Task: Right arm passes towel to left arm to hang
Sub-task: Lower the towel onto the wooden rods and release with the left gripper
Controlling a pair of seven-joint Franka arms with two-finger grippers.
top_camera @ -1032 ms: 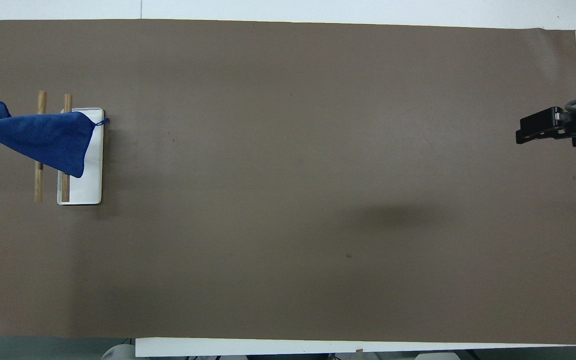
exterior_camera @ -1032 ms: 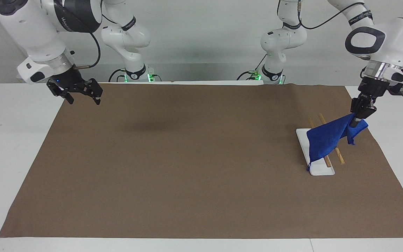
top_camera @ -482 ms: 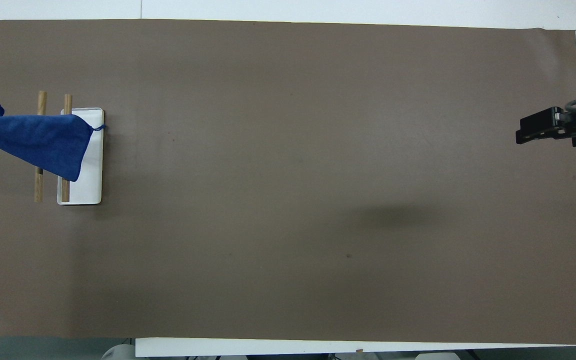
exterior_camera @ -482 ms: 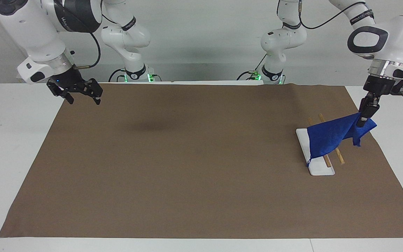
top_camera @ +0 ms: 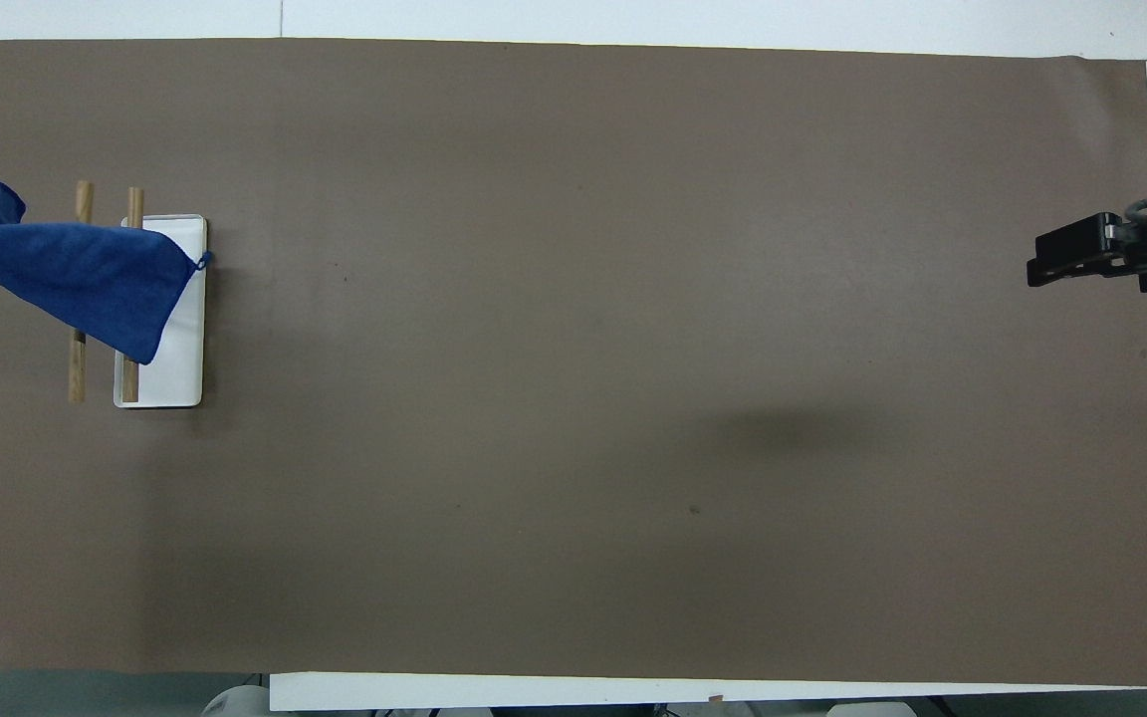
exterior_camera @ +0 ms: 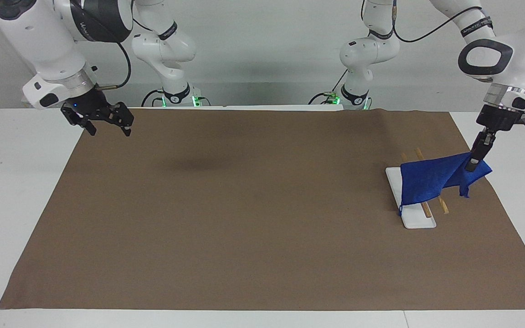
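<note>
The left gripper (exterior_camera: 472, 164) pinches the towel (exterior_camera: 429, 180), which drapes over the wooden rack (exterior_camera: 419, 207) near the mat's left-arm edge; released now, it could slide off, being unevenly spread; the right gripper (exterior_camera: 107, 119) waits, jaws apart, over the mat's corner at the right arm's end.

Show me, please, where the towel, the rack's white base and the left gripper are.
towel (exterior_camera: 426, 180), facing view, middle of the blue cloth.
white base (exterior_camera: 419, 222), facing view, bare end farthest from the robots.
left gripper (exterior_camera: 470, 165), facing view, fingertips pinching the towel.

Bright, even light; sharp frames, soft shadows.
</note>
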